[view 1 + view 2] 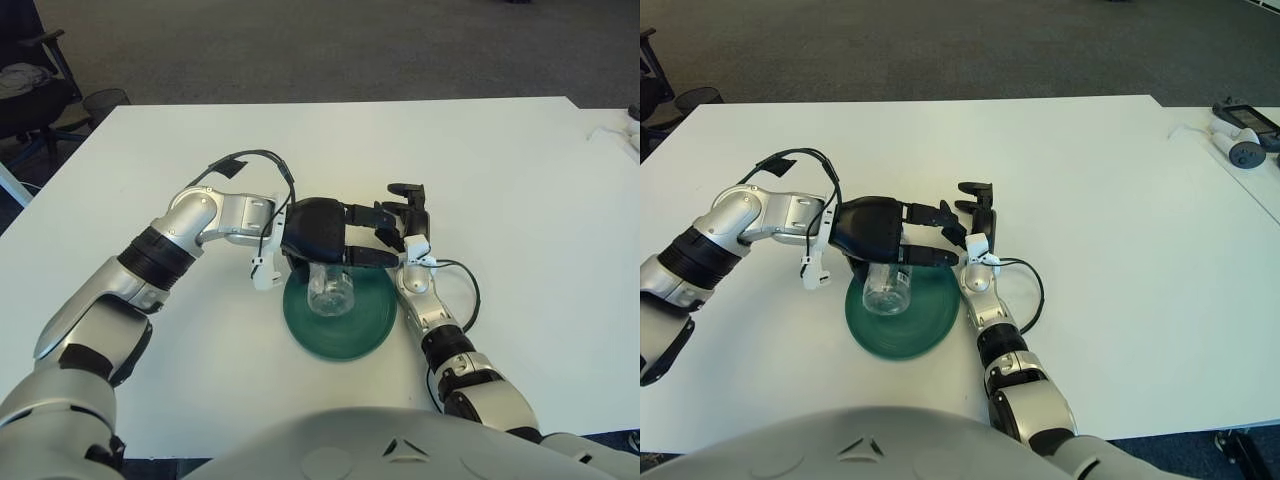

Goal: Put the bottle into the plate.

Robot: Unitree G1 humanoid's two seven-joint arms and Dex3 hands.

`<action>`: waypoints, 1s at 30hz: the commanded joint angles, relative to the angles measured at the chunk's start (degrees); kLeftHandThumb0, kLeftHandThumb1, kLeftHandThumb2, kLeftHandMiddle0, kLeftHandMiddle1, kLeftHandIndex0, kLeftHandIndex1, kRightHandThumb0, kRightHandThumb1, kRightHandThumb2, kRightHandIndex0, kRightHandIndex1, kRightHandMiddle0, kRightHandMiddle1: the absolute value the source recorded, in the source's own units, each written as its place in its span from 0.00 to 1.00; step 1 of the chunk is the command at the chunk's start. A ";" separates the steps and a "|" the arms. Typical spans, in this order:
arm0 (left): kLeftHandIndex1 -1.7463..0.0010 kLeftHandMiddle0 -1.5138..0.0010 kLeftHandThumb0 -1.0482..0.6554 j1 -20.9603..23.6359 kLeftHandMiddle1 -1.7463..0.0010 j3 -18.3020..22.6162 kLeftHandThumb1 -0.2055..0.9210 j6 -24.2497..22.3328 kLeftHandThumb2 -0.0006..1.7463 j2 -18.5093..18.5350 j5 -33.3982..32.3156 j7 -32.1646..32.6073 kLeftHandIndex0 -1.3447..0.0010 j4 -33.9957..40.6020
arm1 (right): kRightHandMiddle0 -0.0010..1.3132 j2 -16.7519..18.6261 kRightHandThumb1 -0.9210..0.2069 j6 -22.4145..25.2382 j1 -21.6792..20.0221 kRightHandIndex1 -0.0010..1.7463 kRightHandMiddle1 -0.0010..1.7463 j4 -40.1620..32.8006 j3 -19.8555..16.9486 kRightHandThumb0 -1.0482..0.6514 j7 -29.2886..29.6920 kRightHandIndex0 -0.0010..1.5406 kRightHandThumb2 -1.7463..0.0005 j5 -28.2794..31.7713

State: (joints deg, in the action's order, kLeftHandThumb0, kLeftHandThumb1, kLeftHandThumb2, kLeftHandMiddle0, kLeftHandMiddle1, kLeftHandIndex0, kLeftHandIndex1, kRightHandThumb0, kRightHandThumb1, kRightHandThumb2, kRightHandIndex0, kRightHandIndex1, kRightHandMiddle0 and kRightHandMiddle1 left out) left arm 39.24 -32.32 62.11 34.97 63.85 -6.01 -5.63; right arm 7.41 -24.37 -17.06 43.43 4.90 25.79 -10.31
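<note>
Both arms are shiny silver with black rings. The left hand (325,238) and right hand (405,215) are black. Thin black cables loop behind each hand.
</note>
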 commanded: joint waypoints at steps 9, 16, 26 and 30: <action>1.00 0.95 0.16 -0.63 0.99 0.38 1.00 -0.30 0.23 1.93 1.89 4.64 1.00 0.19 | 0.01 1.90 0.23 3.42 7.75 0.54 0.83 3.26 0.56 0.32 -0.41 0.18 0.52 0.00; 0.99 0.93 0.18 -1.60 0.99 0.78 0.98 -0.40 0.22 2.86 1.37 4.75 0.98 1.61 | 0.01 2.04 0.26 3.18 8.33 0.55 0.83 2.42 0.77 0.34 -1.51 0.18 0.49 0.46; 0.92 0.91 0.21 -5.42 0.99 0.68 0.95 -4.50 0.23 3.23 6.15 6.48 1.00 5.04 | 0.05 2.21 0.27 4.73 9.65 0.56 0.86 -0.66 1.70 0.34 -2.15 0.17 0.48 -0.21; 0.94 0.91 0.21 -6.24 0.99 0.54 0.95 -5.50 0.24 2.87 5.96 6.15 1.00 5.72 | 0.04 2.28 0.26 6.00 11.26 0.56 0.86 -3.93 2.57 0.34 -2.81 0.17 0.49 -0.20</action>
State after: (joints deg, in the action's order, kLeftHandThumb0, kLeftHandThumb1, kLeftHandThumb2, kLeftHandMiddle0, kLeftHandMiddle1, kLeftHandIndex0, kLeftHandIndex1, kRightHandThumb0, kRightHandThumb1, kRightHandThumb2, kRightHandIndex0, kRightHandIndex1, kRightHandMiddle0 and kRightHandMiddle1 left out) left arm 33.91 -32.00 58.14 37.43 69.27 -0.37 -0.90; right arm 7.06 -23.08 -13.62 38.09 6.69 23.74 -10.57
